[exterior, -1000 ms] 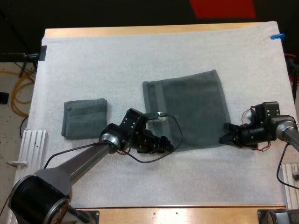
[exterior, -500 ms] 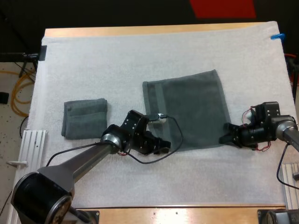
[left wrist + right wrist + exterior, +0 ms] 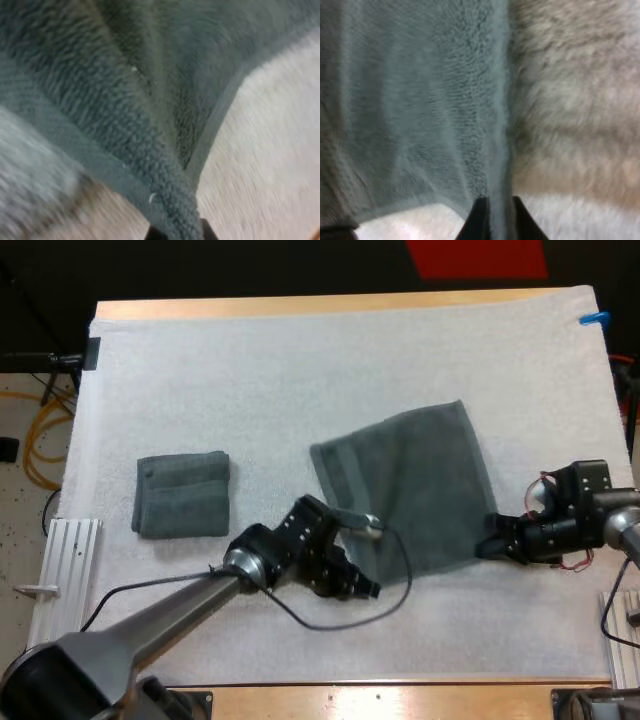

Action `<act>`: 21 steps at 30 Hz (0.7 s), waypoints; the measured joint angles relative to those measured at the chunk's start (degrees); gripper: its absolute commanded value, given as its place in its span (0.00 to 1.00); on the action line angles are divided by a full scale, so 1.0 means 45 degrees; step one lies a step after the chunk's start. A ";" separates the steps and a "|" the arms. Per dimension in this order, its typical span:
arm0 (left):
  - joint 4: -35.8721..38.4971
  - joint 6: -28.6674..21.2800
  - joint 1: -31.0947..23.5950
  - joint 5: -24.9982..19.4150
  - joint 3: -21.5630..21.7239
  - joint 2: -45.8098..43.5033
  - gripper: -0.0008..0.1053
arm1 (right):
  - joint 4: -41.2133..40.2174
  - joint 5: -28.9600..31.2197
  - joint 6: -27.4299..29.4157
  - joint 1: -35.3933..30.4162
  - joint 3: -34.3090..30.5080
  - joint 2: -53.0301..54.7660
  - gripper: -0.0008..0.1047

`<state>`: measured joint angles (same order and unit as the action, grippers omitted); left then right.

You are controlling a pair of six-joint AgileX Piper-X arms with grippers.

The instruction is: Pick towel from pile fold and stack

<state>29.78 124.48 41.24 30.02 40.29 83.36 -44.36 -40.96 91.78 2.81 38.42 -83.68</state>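
Two near corners of the towel (image 3: 420,480) are clenched by left gripper (image 3: 368,590) and right gripper (image 3: 489,546); skewed fold is risked if either thin hem slips.

My left arm stretches in from the lower left, wrist low, left pincer (image 3: 366,589) closed on the near edge of the towel (image 3: 420,480). My right arm comes from the right edge, right pincer (image 3: 492,547) pinching the towel's near right corner.
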 measured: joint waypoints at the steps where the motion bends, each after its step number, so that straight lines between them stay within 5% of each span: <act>1: 0.0190 -0.0023 0.0273 -0.0128 0.0000 -0.0187 0.01 | -0.0264 0.0000 0.0018 0.0000 0.0000 0.0302 0.01; 12: 0.1587 0.0052 0.1126 -0.0489 0.0000 -0.1553 0.01 | -0.2799 0.0000 0.0687 0.0000 0.0000 0.2743 0.01; 17: 0.0860 0.0052 0.0377 -0.0363 0.0000 -0.1555 0.01 | -0.1821 -0.0324 -0.0327 0.0000 0.0000 0.2524 0.01; 21: -0.0057 0.0068 -0.0836 -0.0046 0.0000 -0.1555 0.01 | 0.0470 -0.1261 -0.2405 0.0000 0.0000 0.1916 0.01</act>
<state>29.52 124.79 37.48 29.81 40.29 76.36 -42.24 -46.63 80.96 2.81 38.42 -75.06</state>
